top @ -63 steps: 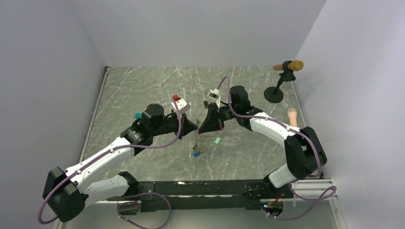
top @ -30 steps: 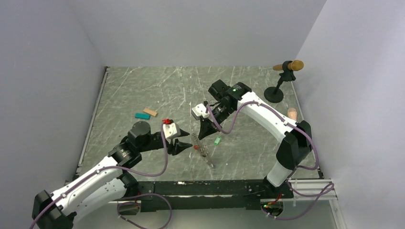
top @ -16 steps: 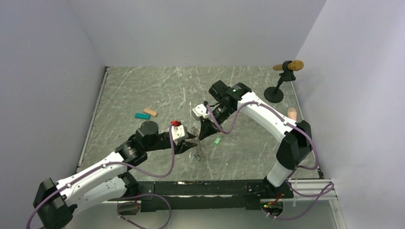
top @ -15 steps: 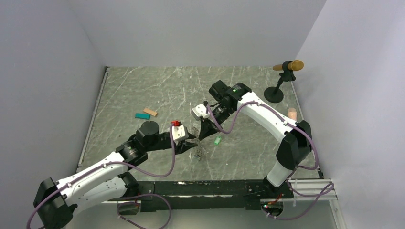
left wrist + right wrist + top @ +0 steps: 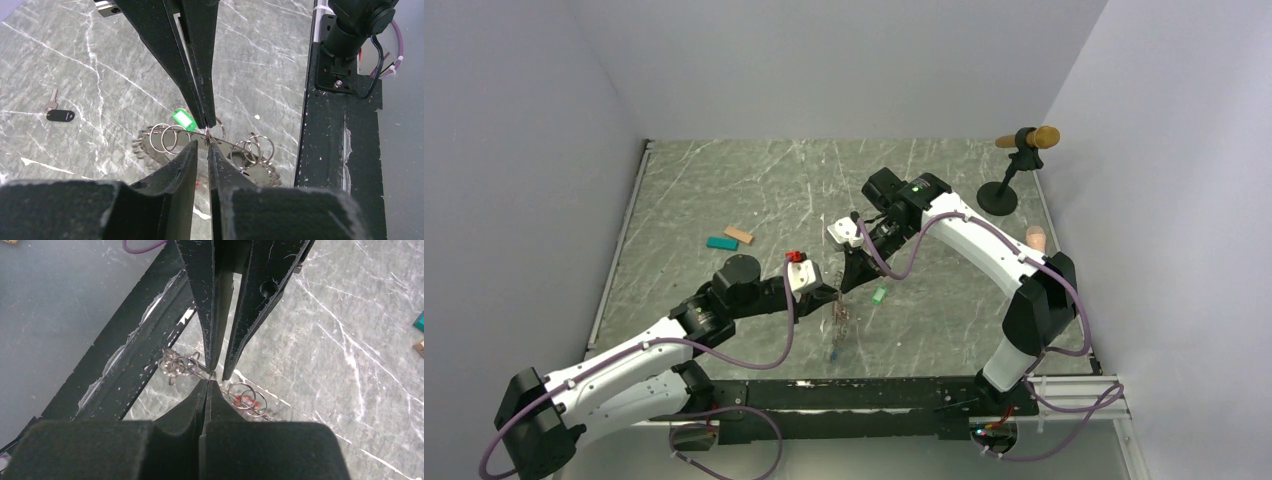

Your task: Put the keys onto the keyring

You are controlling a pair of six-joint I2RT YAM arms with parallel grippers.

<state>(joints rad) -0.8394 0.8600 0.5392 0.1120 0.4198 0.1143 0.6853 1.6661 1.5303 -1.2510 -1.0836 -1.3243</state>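
Observation:
The keyring, a dark toothed ring with several silver split rings, hangs edge-on above the table between both grippers. It also shows in the left wrist view and in the right wrist view. My right gripper is shut on a small split ring of it. My left gripper faces it, jaws a narrow gap apart, tips on either side of that same ring. The green key lies on the table just right of the keyring. A small bluish bit hangs at the keyring's lower end.
A teal block and a tan block lie at the left. A small key with a black head lies on the table. A red tag shows by the keyring. A black stand with a wooden handle stands at the far right.
My left gripper has moved right up to the right gripper's tips. The keyring has stayed hanging between the two grippers. The right arm has hardly moved.

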